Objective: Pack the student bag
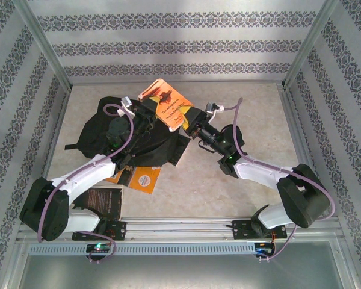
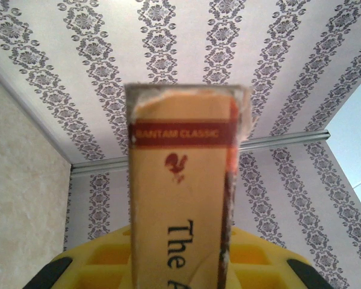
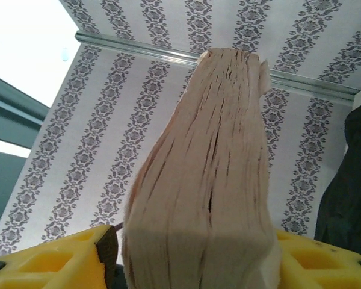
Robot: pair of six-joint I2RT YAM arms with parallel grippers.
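Tools: left tool (image 2: pixel 177 268) clamped on orange book (image 1: pixel 165 101), right tool closing on it, over student bag (image 1: pixel 102 129).
Pending: you've that book to insert; spare books (image 1: pixel 141 179) on table (image 1: pixel 228 180).

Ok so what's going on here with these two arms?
The left arm, with the right closing in, holds one orange paperback up over the black student bag, which lies on the table. The left pincer clamps its spine side, the right pincer is still open around its page edges. It is not in the bag yet. A second orange book lies on the table near the left arm.
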